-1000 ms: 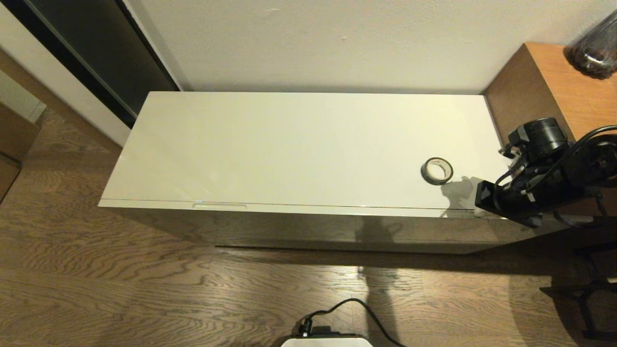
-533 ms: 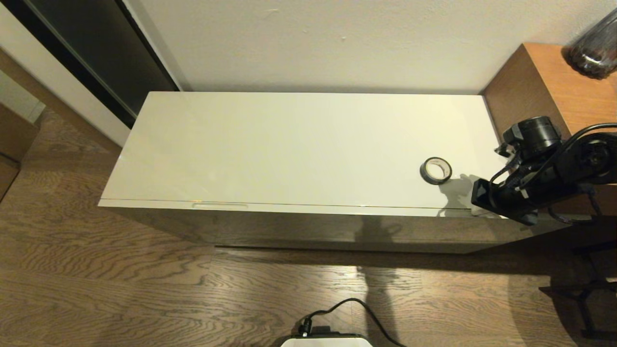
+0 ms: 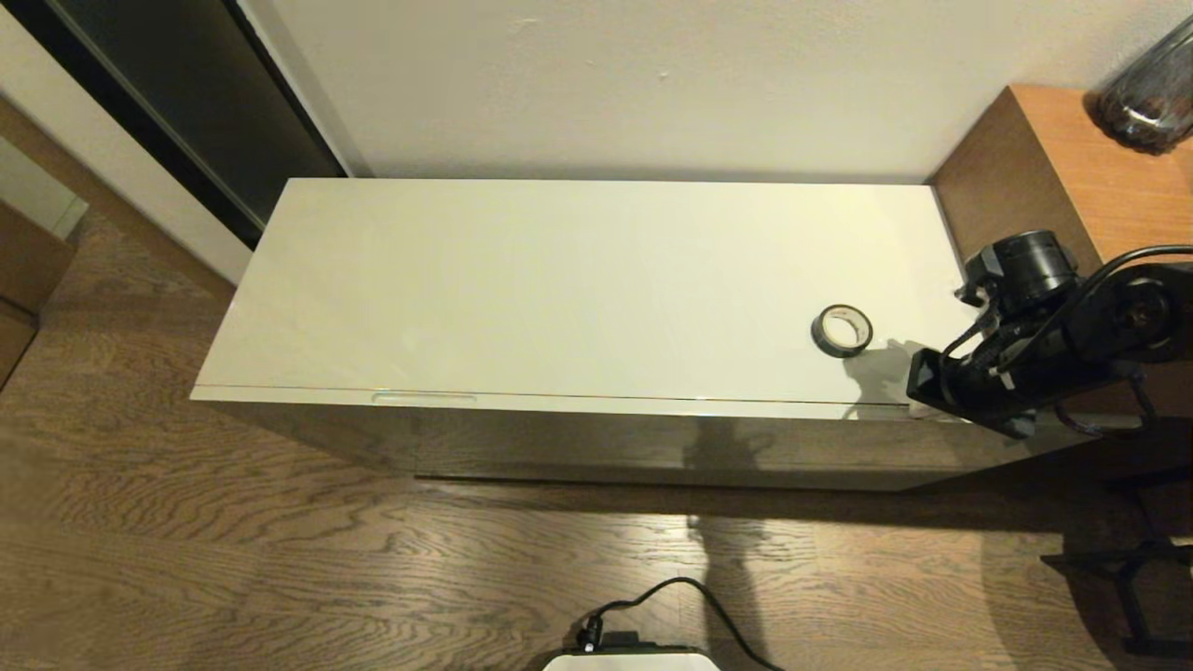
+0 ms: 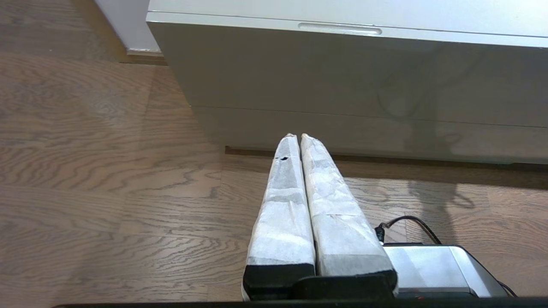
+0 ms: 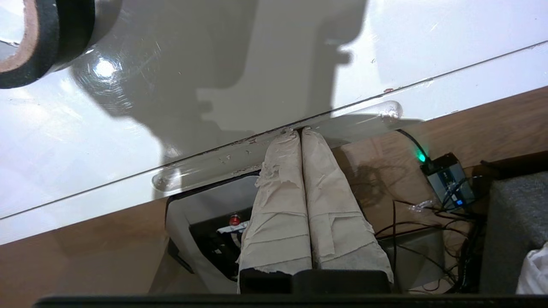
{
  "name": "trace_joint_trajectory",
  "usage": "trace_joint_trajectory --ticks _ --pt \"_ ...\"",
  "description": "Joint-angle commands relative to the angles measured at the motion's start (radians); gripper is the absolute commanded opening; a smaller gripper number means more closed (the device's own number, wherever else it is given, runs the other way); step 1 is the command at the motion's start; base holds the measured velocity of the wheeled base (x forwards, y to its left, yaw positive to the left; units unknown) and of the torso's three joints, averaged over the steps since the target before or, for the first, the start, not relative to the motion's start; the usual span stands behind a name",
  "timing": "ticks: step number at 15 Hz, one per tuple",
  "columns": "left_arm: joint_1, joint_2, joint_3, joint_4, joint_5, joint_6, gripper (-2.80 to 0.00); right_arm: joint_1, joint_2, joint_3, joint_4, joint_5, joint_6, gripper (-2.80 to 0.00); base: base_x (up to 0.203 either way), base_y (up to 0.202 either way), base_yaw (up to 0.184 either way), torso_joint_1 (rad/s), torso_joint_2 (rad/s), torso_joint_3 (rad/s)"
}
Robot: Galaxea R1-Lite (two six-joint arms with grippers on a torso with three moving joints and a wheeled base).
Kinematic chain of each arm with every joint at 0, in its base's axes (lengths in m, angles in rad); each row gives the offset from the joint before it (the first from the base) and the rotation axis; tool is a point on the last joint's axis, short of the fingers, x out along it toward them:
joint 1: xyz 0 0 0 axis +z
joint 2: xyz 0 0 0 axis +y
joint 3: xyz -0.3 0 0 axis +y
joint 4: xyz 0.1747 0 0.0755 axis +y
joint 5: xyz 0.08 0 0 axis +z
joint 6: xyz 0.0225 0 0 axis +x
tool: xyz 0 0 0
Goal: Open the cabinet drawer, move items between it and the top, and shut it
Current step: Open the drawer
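The right gripper (image 5: 298, 130) has its two paper-wrapped fingers (image 5: 282, 179) pressed together, holding nothing, with the tips at the slot handle (image 5: 278, 143) on the right end of the cabinet drawer (image 3: 559, 403). In the head view the right arm reaches over the cabinet's front right corner, and its body hides that handle and the corner itself. The drawer is shut, its front flush under the top (image 3: 578, 280).

One black tape roll (image 3: 843, 330) lies flat on the top, near the right end and close to the front edge, just beside the arm's shadow and apart from the gripper. It is the only item on the surface. Two slot handles can be counted: the one at the right gripper and a second (image 3: 424, 398) towards the left end of the drawer front.

The left gripper (image 4: 298, 136) hangs low in front of the cabinet over the wooden floor (image 3: 280, 559), its two wrapped fingers closed on nothing.

A taller brown wooden unit (image 3: 1072, 158) stands against the cabinet's right end, carrying one dark glass vessel (image 3: 1146, 93) at its far corner.
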Motion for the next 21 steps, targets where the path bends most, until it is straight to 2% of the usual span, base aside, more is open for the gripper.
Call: trace_joint_trajectory --ticks 1,11,16,19,21 --pt "0.0 0.002 0.0 -0.002 0.0 -0.001 -2.8 0.005 0.001 0.009 0.012 0.003 0.007 -2.8 0.0 0.0 0.0 0.0 0.0 0.0" --pt "0.0 0.002 0.0 -0.002 0.0 -0.001 -2.8 0.035 -0.163 0.236 0.022 0.014 0.047 -2.8 0.0 0.0 0.0 0.0 0.0 0.0" --pt "0.0 0.002 0.0 0.0 0.0 -0.001 -2.8 0.062 -0.367 0.375 0.074 0.043 0.07 -2.8 0.0 0.0 0.0 0.0 0.0 0.0" --pt "0.0 0.002 0.0 0.0 0.0 -0.001 -2.8 0.063 -0.33 0.324 0.062 0.041 0.074 -2.8 0.0 0.0 0.0 0.0 0.0 0.0" --pt "0.0 0.002 0.0 0.0 0.0 -0.001 -2.8 0.063 -0.231 0.213 0.06 0.034 0.104 -2.8 0.0 0.0 0.0 0.0 0.0 0.0"
